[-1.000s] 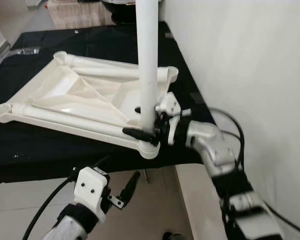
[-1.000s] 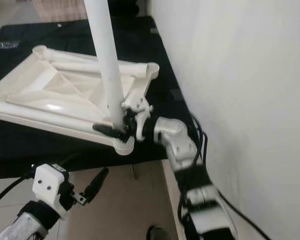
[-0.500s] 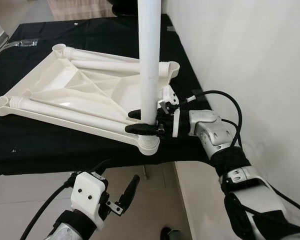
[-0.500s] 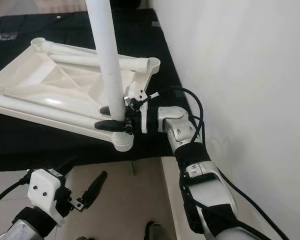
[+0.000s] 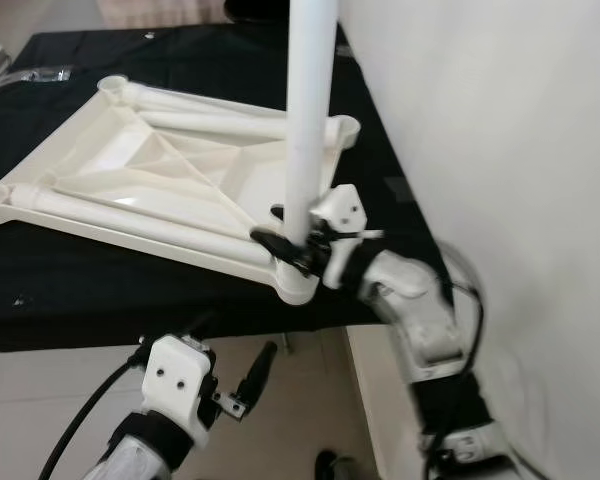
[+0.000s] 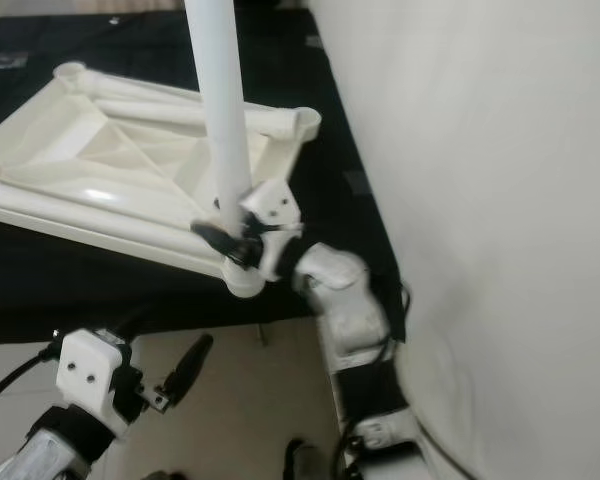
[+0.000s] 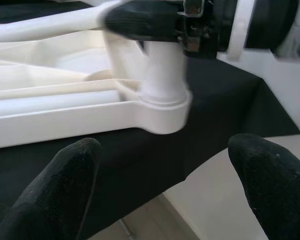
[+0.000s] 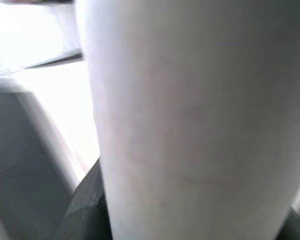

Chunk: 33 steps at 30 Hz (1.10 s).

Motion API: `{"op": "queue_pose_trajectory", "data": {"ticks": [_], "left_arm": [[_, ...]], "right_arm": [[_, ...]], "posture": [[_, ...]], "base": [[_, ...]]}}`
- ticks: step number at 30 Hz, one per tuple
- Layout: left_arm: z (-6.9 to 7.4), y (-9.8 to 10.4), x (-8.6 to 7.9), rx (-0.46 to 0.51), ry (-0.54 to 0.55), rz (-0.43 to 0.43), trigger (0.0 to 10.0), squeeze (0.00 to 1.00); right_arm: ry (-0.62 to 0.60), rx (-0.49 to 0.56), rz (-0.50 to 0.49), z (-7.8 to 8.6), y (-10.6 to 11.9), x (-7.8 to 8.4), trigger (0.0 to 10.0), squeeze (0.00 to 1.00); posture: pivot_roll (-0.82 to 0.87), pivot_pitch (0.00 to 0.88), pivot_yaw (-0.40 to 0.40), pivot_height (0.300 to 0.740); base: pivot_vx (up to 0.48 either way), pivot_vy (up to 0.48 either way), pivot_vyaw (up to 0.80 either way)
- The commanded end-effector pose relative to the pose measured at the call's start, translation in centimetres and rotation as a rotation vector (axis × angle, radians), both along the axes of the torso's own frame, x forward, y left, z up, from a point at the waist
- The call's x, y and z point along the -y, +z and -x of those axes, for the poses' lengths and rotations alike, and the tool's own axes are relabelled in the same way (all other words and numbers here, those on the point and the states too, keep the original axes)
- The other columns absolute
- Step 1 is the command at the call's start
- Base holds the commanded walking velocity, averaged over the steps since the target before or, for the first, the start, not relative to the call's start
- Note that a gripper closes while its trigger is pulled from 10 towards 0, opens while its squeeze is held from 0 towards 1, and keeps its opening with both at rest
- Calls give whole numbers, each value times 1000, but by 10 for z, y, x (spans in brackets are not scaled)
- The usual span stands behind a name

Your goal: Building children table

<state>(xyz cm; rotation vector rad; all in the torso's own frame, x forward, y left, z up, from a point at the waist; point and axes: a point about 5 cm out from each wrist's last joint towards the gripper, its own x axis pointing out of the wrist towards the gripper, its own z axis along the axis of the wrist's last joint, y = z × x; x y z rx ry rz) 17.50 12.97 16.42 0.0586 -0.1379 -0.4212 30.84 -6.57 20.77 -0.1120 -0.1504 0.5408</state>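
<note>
One leg standing in its corner socket, gripped low

One white table leg [image 5: 308, 110] stands upright in the corner socket [image 5: 296, 283] of the upturned white tabletop [image 5: 150, 190], which lies on the black-covered worktop [image 5: 100, 290] with that socket at the near right corner, close to the wall [image 5: 500, 150]. The right hand [image 5: 292, 240] is clamped on the leg just above the socket, one black finger on each side. The left hand [image 5: 248, 380] is held in front of the worktop's front edge with its fingers [image 7: 65, 185] apart and holding nothing.

The leg looks like a hollow plastic tube: light, stiff, and smooth enough to slip when twisted (the right wrist view shows bare glossy plastic between the fingers). Holding it low, near the socket, seems sound, since a grip higher up would lever the long tube sideways. The tabletop is light too, I judge, and could slide on the cloth; bracing its near rim with the free hand would steady it.
</note>
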Motion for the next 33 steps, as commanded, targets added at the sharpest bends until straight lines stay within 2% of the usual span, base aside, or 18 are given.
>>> {"op": "queue_pose_trajectory", "data": {"ticks": [1,2,3,4,9,10,11,12,14,15,18,21,24,25,26,28,30,33], "left_arm": [[1,-7,-3,-37,9,2,10000,0],[-1,-7,-3,-37,7,2,10000,0],[-1,-7,-3,-37,7,2,10000,0],[-4,-9,-4,-37,6,-2,10000,0],[-8,-10,-3,-34,10,-1,10000,0],[-9,-10,-2,-32,11,0,10000,0],[-9,-10,-2,-32,11,0,10000,0],[-10,-10,-2,-29,14,0,10000,0],[-10,-10,-1,-27,16,2,10000,0],[-10,-10,-1,-25,18,2,10000,0],[-10,-10,-1,-24,19,2,10000,0],[-9,-9,1,-22,20,8,10000,0],[-8,-9,2,-22,20,10,10000,0],[-7,-9,2,-22,19,11,10000,0],[-5,-8,3,-21,19,12,10000,0],[-5,-8,3,-21,19,12,10000,0],[-2,-7,4,-23,18,14,10000,0],[2,-5,4,-26,18,15,10000,0]], "right_arm": [[-158,-96,71,6,-20,11,0,0],[-154,-117,46,15,-26,0,0,0],[-154,-117,46,15,-26,0,0,0],[-142,-118,37,17,-27,-12,0,0],[-142,-135,28,9,-21,-16,0,0],[-147,-136,31,8,-18,-17,3529,0],[-147,-136,31,8,-18,-17,3529,0],[-127,-129,24,6,-15,-17,10000,0],[-43,-122,-12,6,-10,-19,10000,43],[54,-122,-24,7,-8,-21,10000,1000],[161,-118,-35,9,-5,-24,10000,1000],[443,-66,-1,4,5,-17,10000,1000],[499,-48,21,2,7,-14,10000,1000],[564,-38,53,-1,9,-11,10000,384],[614,-31,74,-5,12,-9,10000,0],[614,-31,74,-5,12,-9,10000,0],[719,-46,82,-18,18,-7,10000,0],[767,-64,63,-36,26,-5,10000,0]], "posture": [[-53,244,-39,740],[-58,234,-28,740],[-58,234,-28,740],[-50,214,-21,740],[-47,193,-25,740],[-46,192,-26,740],[-46,192,-26,740],[-43,187,-29,740],[-39,185,-30,740],[-33,184,-34,740],[-33,184,-34,740],[-23,189,-45,740],[-22,191,-46,740],[-16,196,-48,740],[-8,201,-49,740],[-8,201,-49,740],[11,216,-53,740],[33,236,-50,740]], "base": [[0,0,0],[0,0,0],[0,0,0],[0,0,0],[0,0,0],[0,0,0],[0,0,0],[0,0,0],[0,0,0],[0,0,0],[0,0,0],[0,0,0],[0,0,0],[0,0,0],[0,0,0],[0,0,0],[0,0,0],[0,0,0]]}}
